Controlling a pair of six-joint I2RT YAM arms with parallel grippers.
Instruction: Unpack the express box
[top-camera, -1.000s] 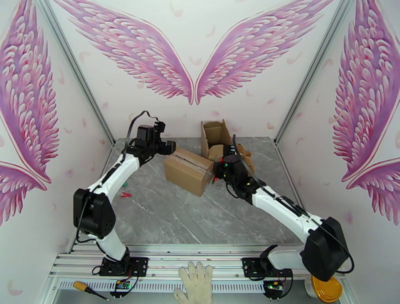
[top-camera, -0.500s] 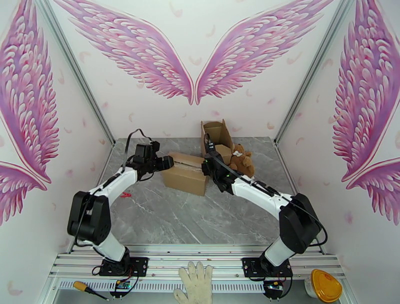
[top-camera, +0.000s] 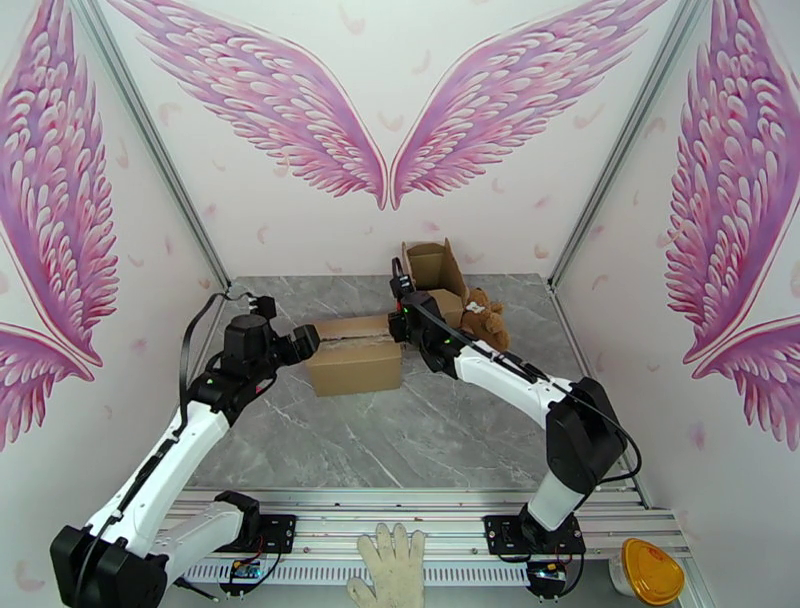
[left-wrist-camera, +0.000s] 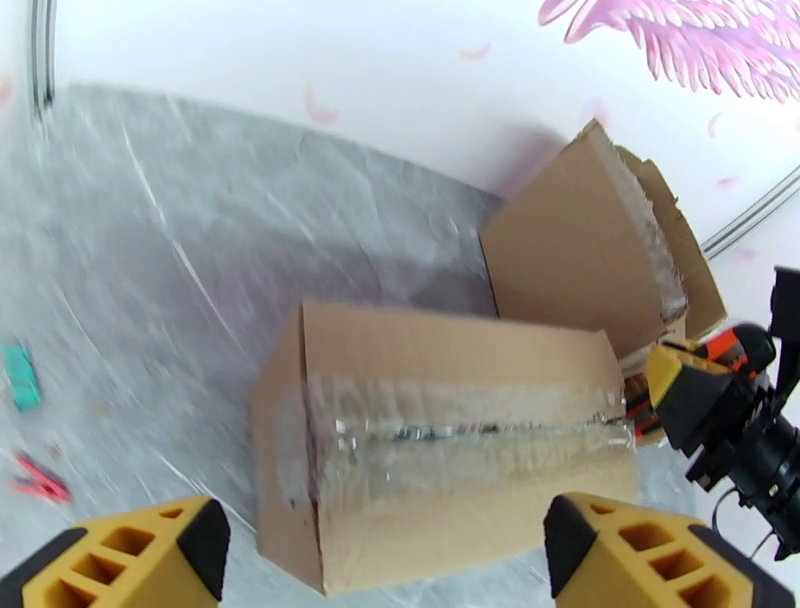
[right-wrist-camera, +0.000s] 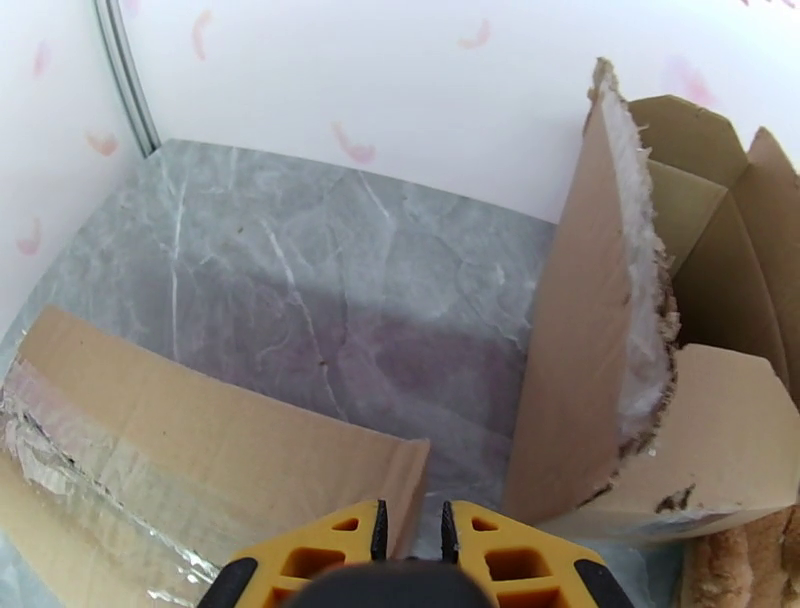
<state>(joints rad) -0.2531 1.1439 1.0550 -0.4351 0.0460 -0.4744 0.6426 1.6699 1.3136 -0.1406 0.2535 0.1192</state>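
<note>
The express box lies mid-frame on the grey table, taped shut, so what it holds is hidden. My left gripper is at its left end and my right gripper at its upper right corner. Just above and to the right stands an open carton. A teddy bear lies just beside it, outside.

From my left wrist, the box sits in the centre with its tape seam partly split along the top. My left fingers are spread wide at the lower corners, touching nothing. If I close on this end, I judge the box could skid on the smooth stone toward the carton, or its walls could dent. With the seam only partly split, no flap will lift.

From my right wrist, my right fingers are drawn close, a thin slot between them. The box's corner edge runs down to that slot, and I cannot tell whether anything is pinched. The carton at right shows bare cardboard inside, its floor hidden. A hard pull here might tear board, not tape.
</note>
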